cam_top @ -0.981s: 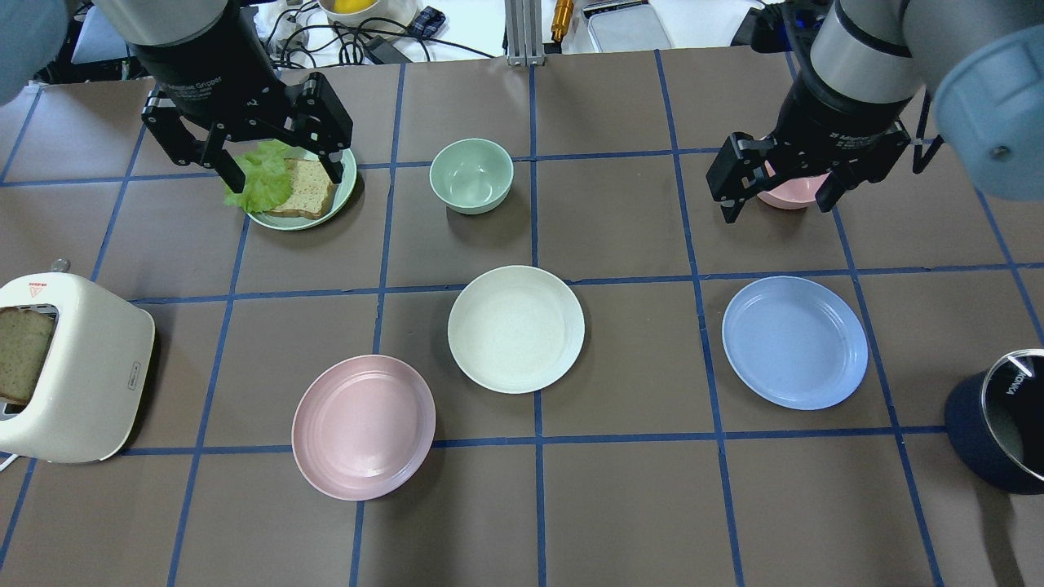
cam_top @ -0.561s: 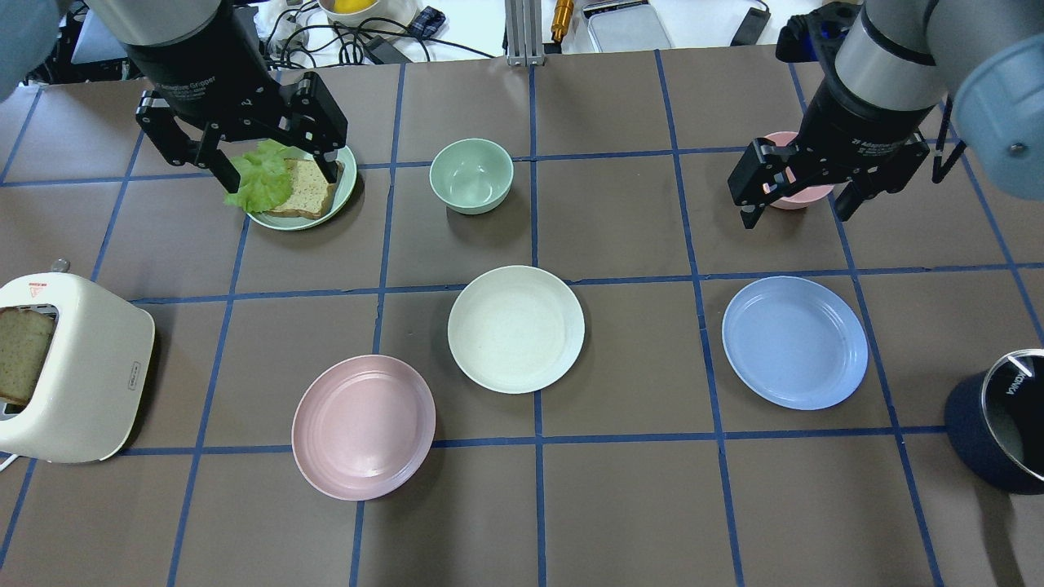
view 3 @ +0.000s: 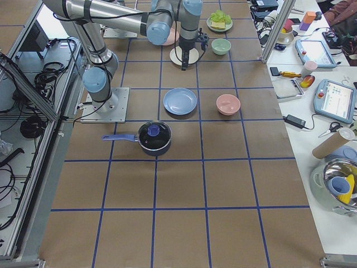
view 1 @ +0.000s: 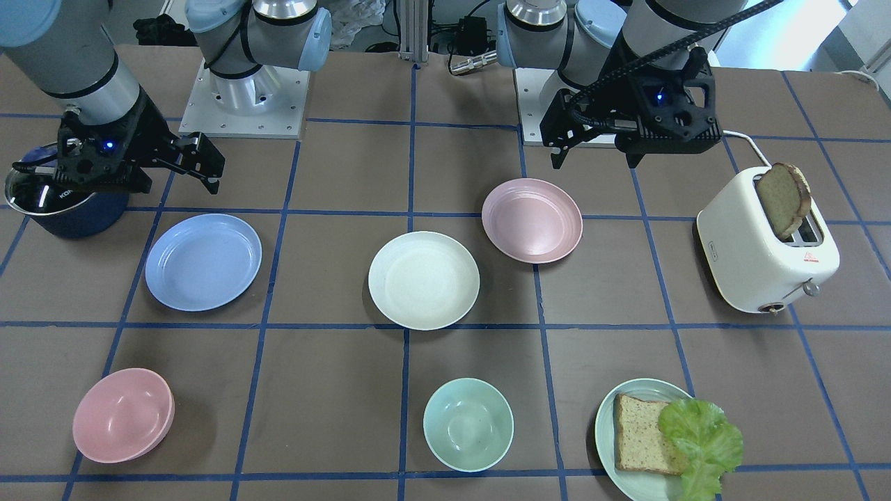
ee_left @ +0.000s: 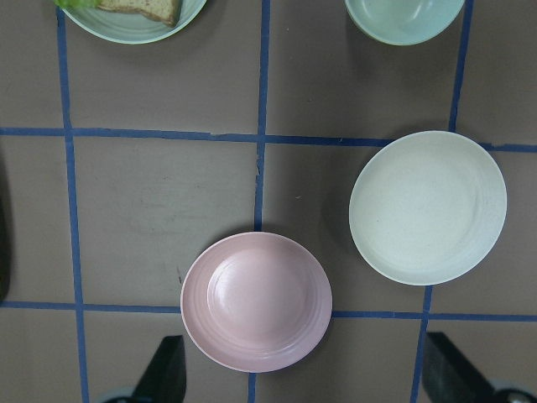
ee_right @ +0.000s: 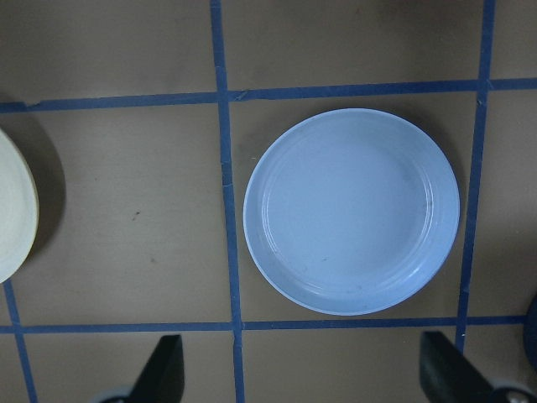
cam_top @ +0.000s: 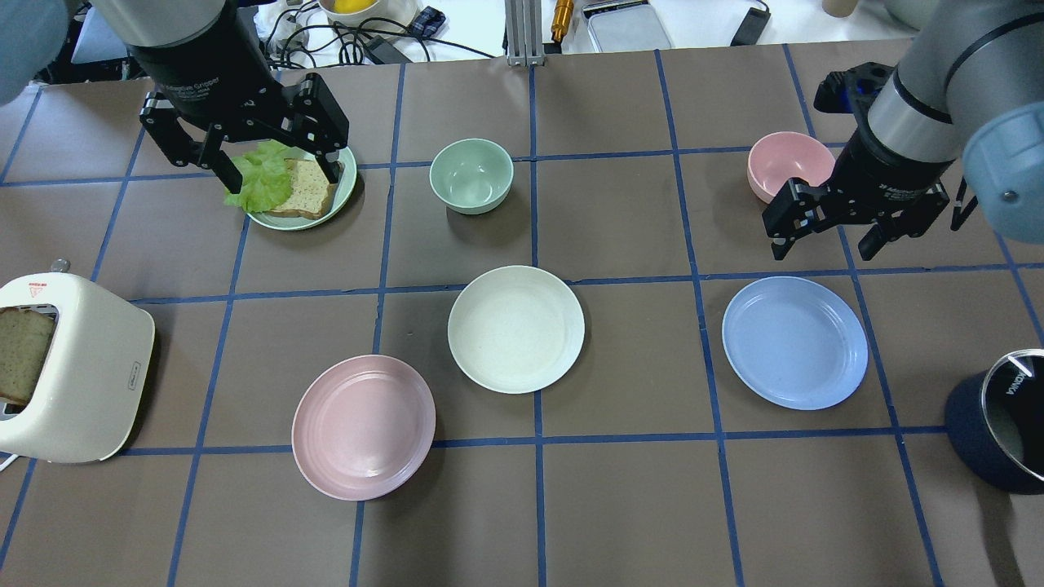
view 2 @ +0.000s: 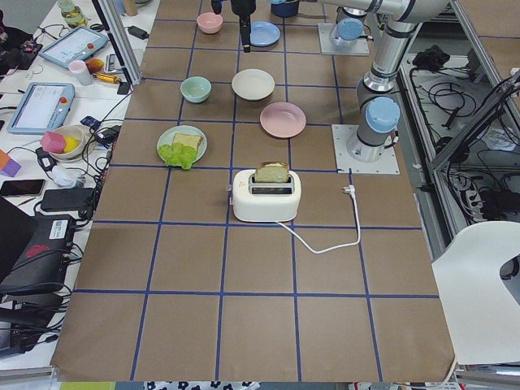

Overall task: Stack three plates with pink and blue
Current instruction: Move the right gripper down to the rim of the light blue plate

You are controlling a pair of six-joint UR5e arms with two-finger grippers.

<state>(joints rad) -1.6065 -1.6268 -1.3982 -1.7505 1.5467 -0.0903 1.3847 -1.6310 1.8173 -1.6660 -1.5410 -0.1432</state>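
Note:
Three plates lie apart on the brown table. The pale blue plate (cam_top: 794, 342) is on the right, the cream-white plate (cam_top: 515, 328) in the middle, the dusty pink plate (cam_top: 364, 426) at front left. My right gripper (cam_top: 824, 249) is open and empty, hovering above the blue plate's far edge; its wrist view shows the blue plate (ee_right: 351, 211) just ahead of its fingers (ee_right: 164, 374). My left gripper (cam_top: 281, 175) is open and empty, high over the table near the pink plate. Its wrist view shows the pink plate (ee_left: 257, 301) and the cream plate (ee_left: 428, 206).
A pale green plate with bread and lettuce (cam_top: 336, 196) lies at far left. A mint bowl (cam_top: 471, 175) and a pink bowl (cam_top: 789, 163) stand along the far row. A white toaster (cam_top: 69, 367) is at the left edge and a dark pot (cam_top: 999, 432) at the right edge.
My right gripper has moved right and toward the near side, uncovering the pink bowl, and is still high above the blue plate. The left gripper has hardly moved.

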